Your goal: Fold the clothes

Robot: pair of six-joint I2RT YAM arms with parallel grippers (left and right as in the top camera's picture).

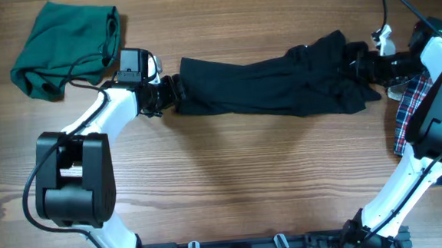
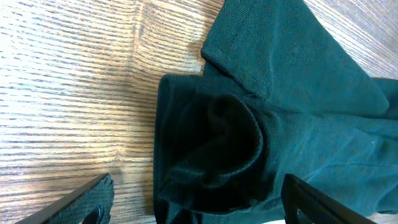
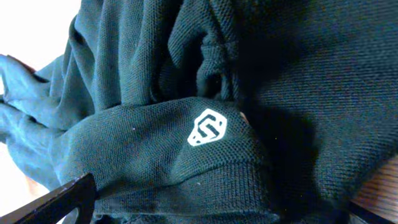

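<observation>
A dark shirt (image 1: 265, 83) lies crumpled in a long band across the far middle of the wooden table. My left gripper (image 1: 171, 91) is at its left end. In the left wrist view the jaws (image 2: 196, 186) are spread wide around a folded edge of the shirt (image 2: 298, 93). My right gripper (image 1: 362, 65) is at the bunched right end. In the right wrist view its jaws (image 3: 217, 199) are spread around a ribbed cuff of the shirt (image 3: 186, 81) that bears a small white logo (image 3: 208, 127).
A crumpled green garment (image 1: 66, 45) lies at the far left corner. A plaid cloth (image 1: 412, 104) lies at the right edge under the right arm. Bare wood (image 1: 232, 185) fills the near half of the table.
</observation>
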